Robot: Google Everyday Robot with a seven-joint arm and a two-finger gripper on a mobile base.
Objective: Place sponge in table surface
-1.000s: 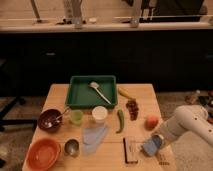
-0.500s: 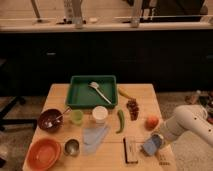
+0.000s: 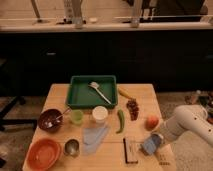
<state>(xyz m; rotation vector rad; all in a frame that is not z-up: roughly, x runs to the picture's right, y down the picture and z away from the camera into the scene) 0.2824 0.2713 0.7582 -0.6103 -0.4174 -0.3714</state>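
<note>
The gripper, at the table's 4 o'clock corner, is blurred; the picture's right edge cuts off its arm.

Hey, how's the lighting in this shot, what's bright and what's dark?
Camera view: the table is warmly lit; the cabinets behind sit in deep shadow; a pale strip marks the back counter; the gripper, at the table's front right corner, is lit too.

A white arm reaches in from the right. Its gripper is low over the front right corner of the wooden worktop, right at a bluish sponge that sits tilted just beside a dark flat item. A peach-coloured fruit lies just behind. Farther back, a green tray holds a white utensil. Dark grapes and a green pepper lie between.
</note>
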